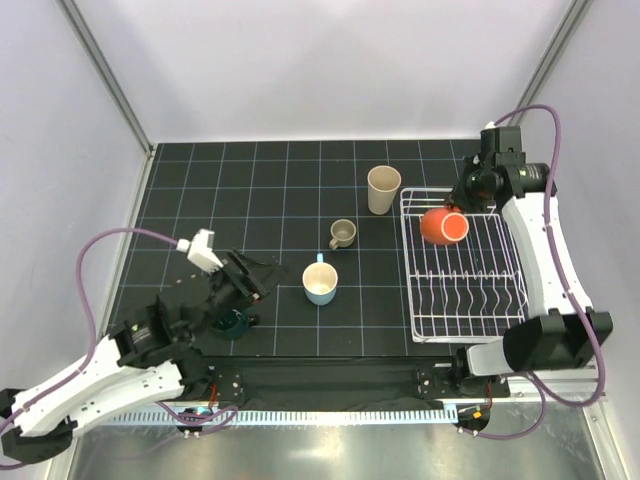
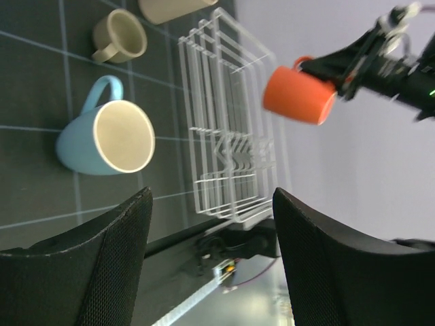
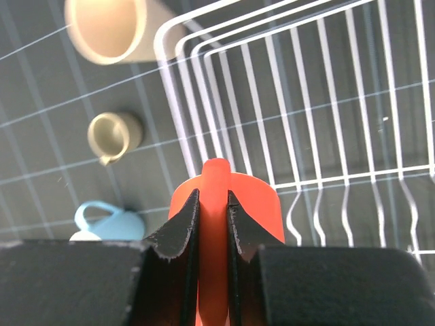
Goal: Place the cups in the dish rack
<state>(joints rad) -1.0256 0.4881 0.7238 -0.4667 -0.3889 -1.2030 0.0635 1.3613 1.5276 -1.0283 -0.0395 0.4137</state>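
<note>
Nearest me, at the seven o'clock side of the bench (image 1: 250, 190), the left claw (image 1: 245, 285) stood released, its fingers wide apart with nothing between them, aimed toward two o'clock. The dark teal mug (image 1: 233, 323) sat just under that wrist, at the claw's six o'clock; whether they touched I couldn't tell. Close by at the claw's three o'clock the light blue mug (image 1: 320, 283) stood mouth up, handle turned toward twelve, which I judged left its rim the easy part to pinch. The dish rack (image 1: 470, 290) filled the four o'clock side, with no cup resting in it. Further back, the small taupe mug (image 1: 343, 234) stood at the blue one's one o'clock. Beyond it the right claw (image 3: 213, 197) was clenched on the handle of the orange cup (image 1: 444, 226), carrying it tipped sideways above the rack's eleven o'clock corner, apparently so it could go down among the prongs to drain. Furthest, the tall beige tumbler (image 1: 383, 189) stood just outside that corner
</note>
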